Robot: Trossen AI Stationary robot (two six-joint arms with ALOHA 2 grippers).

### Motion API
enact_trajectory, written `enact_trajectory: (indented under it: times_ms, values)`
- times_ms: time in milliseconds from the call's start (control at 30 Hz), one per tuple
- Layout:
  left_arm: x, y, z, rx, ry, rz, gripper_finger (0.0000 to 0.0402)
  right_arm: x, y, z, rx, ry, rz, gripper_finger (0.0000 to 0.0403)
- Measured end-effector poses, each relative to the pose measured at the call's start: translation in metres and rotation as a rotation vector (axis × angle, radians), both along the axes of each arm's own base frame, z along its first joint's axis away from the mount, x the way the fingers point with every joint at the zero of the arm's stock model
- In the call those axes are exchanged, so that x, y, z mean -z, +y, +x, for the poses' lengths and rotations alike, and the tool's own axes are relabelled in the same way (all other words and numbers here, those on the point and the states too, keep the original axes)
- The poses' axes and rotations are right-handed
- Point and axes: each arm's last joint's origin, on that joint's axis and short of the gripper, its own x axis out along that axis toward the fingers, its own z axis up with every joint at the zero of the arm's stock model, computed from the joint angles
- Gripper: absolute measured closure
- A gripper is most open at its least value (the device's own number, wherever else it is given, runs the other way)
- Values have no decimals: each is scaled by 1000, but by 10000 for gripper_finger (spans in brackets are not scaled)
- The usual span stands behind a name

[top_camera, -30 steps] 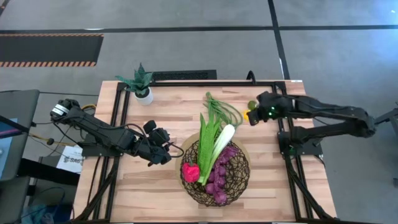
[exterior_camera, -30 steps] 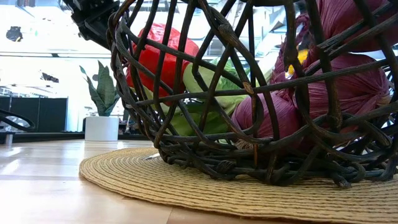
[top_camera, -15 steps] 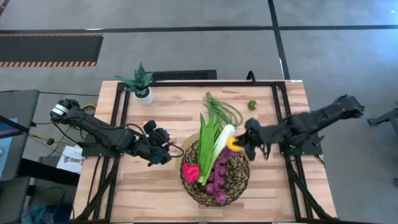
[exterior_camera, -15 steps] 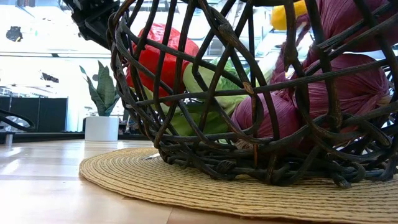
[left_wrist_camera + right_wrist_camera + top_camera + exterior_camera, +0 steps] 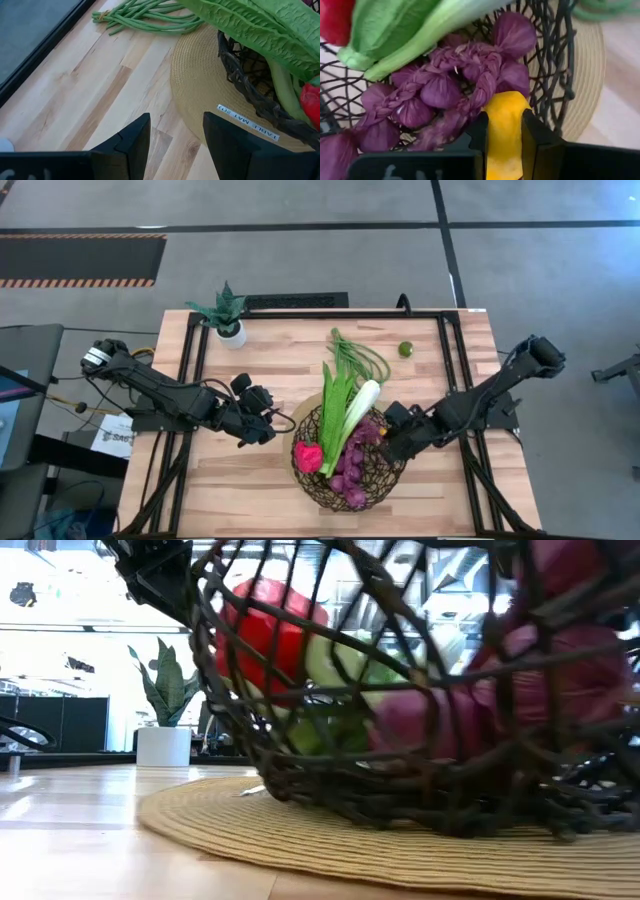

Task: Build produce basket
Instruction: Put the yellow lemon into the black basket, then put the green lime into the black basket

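Now, at the basket rim:
Right gripper (image 5: 504, 137): over the right edge of the woven wire basket (image 5: 385, 478), jaws closed on a yellow lemon (image 5: 504, 131), held just above the purple onion braid (image 5: 451, 89).
Left gripper (image 5: 174, 137): waiting near the basket's left side above the wood, jaws parted and holding nothing.
Basket contents: red pepper (image 5: 306, 457), leek (image 5: 357, 408) and green leafy stalk (image 5: 334, 398), the last two leaning out over the far rim; onions fill the right side.
Outside the basket: looped green beans (image 5: 362, 355) and a lime (image 5: 405, 349) lie on the table beyond it.
Risk: released here, the lemon may roll off the mounded onions and slip through the open mesh or over the rim; the gripper could also nudge the basket on its mat.
Surface: pale wood-plank table (image 5: 265, 360); round straw mat (image 5: 240, 830) under the basket; potted plant (image 5: 226, 315) at far left corner.
Room: grey floor, black-and-orange hazard stripe.
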Motion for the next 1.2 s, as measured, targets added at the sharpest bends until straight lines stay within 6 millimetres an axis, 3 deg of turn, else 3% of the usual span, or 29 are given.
enact_trajectory:
  times_ms: [233,567,633,900,1067,1200]
  values:
    - [0,0,0,0,0,0,230,8,9,5,13,34,24,337]
    - [0,0,0,-3,-2,3,230,-16,23,27,-97,-26,25,339]
    - [0,0,0,-3,-2,4,230,-23,26,31,-134,-40,23,319]
    - [0,0,0,-2,0,5,230,-38,28,35,-141,-49,34,155]
    - [0,0,0,-2,0,4,230,-43,25,32,-133,-10,2,137]
    - [0,0,0,-2,0,4,230,-43,11,23,-81,117,-97,143]
